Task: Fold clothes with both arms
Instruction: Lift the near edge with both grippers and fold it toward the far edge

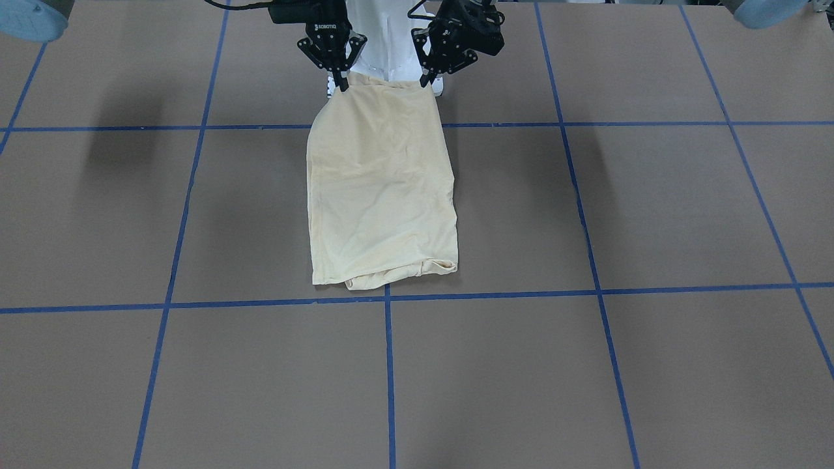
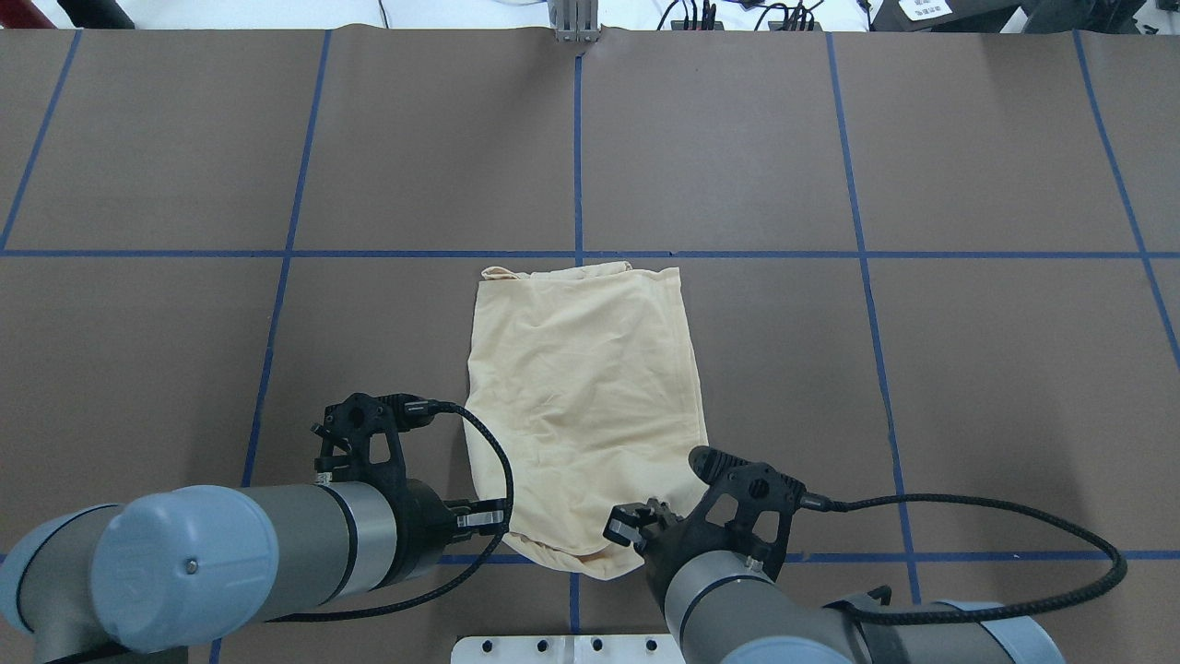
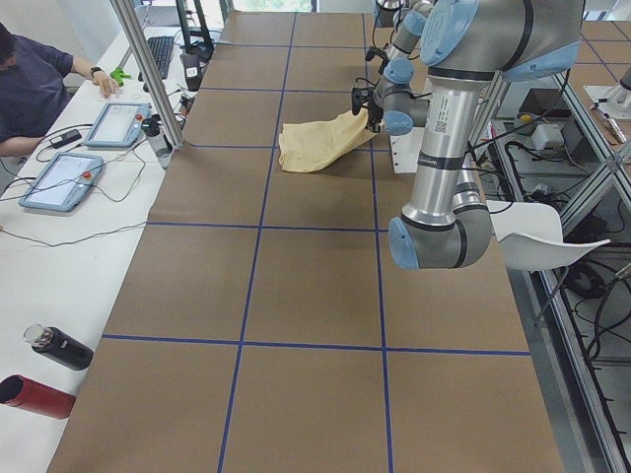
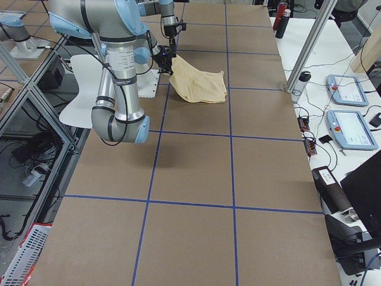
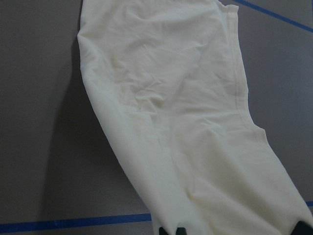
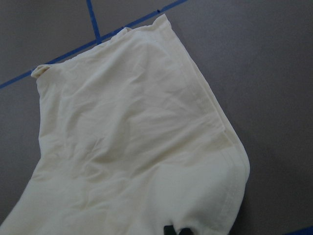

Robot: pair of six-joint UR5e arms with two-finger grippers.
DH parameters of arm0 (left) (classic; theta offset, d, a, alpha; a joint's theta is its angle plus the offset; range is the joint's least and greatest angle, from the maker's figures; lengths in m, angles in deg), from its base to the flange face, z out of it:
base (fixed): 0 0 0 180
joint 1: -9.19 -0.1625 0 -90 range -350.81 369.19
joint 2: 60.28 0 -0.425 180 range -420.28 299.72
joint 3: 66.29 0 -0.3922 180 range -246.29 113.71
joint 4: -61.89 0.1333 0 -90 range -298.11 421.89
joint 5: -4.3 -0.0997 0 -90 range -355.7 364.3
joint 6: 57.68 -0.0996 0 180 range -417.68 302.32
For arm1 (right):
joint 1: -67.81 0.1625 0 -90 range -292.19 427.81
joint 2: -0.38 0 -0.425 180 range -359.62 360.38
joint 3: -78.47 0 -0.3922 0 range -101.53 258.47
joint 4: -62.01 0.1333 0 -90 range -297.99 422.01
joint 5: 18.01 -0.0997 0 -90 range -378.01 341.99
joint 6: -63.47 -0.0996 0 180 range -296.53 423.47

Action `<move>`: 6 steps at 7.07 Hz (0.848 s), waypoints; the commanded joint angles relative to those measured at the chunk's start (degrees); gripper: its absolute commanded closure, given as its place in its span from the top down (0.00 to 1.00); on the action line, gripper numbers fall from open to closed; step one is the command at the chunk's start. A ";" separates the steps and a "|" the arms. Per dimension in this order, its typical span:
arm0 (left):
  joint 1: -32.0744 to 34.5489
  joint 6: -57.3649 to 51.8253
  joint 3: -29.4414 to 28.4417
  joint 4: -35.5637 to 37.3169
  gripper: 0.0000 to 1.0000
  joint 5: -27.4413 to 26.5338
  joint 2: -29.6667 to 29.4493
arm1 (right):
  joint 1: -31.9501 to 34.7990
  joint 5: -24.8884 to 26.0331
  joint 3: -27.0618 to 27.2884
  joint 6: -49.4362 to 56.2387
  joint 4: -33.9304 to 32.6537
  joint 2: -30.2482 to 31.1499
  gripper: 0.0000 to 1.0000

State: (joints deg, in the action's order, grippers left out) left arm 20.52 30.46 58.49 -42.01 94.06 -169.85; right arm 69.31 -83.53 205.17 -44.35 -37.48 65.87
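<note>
The shirt point(image 1: 381, 195) is folded into a long, narrow panel at the middle of the table point(image 1: 586, 378). Its long axis runs straight away from the robot, along the centre strip of blue tape point(image 1: 389, 378). The end nearest the robot is lifted off the surface and held at its two corners. The left fingers point(image 1: 426, 77) are pinched together on one corner and the right fingers point(image 1: 339, 78) on the other. From there the cloth slopes down, as the left side view shows point(image 3: 315, 143). The far end lies flat, just short of a cross strip of tape, with a lower layer showing beneath its edge. Both wrist cameras look out along the wrinkled pale cloth point(image 5: 171, 122) point(image 6: 132, 156).

The table is covered in brown sheeting, and the blue tape marks it into large squares. Along its far side runs a white side table point(image 3: 59, 246). A person point(image 3: 35, 84) sits there beside two control tablets point(image 3: 118, 123) and an upright metal post point(image 3: 148, 69). A black bottle point(image 3: 59, 347) and a red bottle point(image 3: 35, 394) stand on it, nearer the camera. A white chair point(image 4: 74, 89) stands behind the arms.
</note>
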 commanded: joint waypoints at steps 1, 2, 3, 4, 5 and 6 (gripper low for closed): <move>3.94 -0.34 -3.73 0.01 0.00 -0.02 -1.77 | 6.47 -0.48 -4.24 3.21 0.43 -2.80 0.00; 6.57 -0.34 -6.18 0.01 0.00 -0.11 -3.35 | 9.89 -1.09 -6.35 5.14 0.43 -4.82 0.00; 9.64 -0.43 -9.25 0.01 0.00 -0.11 -5.63 | 13.23 -2.40 -9.51 6.29 1.21 -6.58 0.00; 12.63 -4.25 -12.42 0.01 0.00 -0.20 -7.83 | 15.88 -3.20 -13.28 7.26 5.05 -7.56 0.00; 15.27 -6.90 -13.67 -0.07 0.00 -0.11 -8.11 | 18.17 -4.77 -17.06 9.44 9.44 -7.57 0.00; 16.26 -8.06 -15.85 -0.16 0.00 -0.29 -8.46 | 19.84 -4.87 -22.23 10.25 12.62 -9.22 0.00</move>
State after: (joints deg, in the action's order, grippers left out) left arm 34.67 24.58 45.22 -42.07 93.89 -177.60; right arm 86.66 -87.65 188.62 -35.61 -29.16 58.09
